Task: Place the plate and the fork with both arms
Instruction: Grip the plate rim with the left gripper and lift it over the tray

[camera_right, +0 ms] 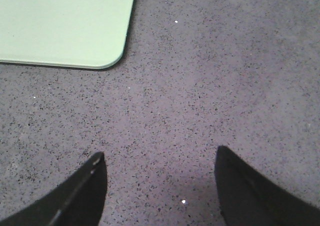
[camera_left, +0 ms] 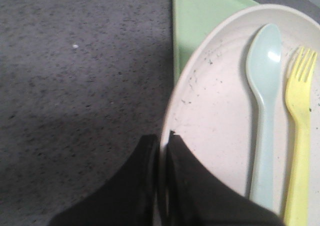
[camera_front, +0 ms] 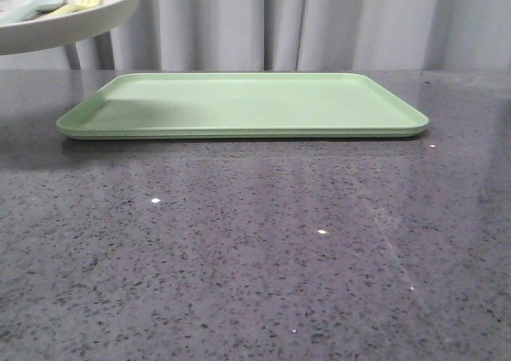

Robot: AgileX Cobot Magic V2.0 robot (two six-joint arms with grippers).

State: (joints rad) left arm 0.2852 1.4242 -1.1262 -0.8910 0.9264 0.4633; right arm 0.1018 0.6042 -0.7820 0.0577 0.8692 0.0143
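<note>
The off-white speckled plate (camera_front: 72,21) hangs in the air at the top left of the front view, above the tray's left end. My left gripper (camera_left: 162,138) is shut on the plate's rim (camera_left: 172,106), one finger inside and one outside. On the plate lie the pale-yellow fork (camera_left: 298,136) and a pale blue-green spoon (camera_left: 264,101); both also show in the front view, the fork (camera_front: 80,5) beside the spoon (camera_front: 36,6). My right gripper (camera_right: 160,158) is open and empty above bare table, apart from the tray's corner.
A flat light-green tray (camera_front: 239,105) lies across the middle of the dark speckled table (camera_front: 255,249); its corner shows in the right wrist view (camera_right: 65,26) and an edge under the plate in the left wrist view (camera_left: 200,11). Grey curtains hang behind.
</note>
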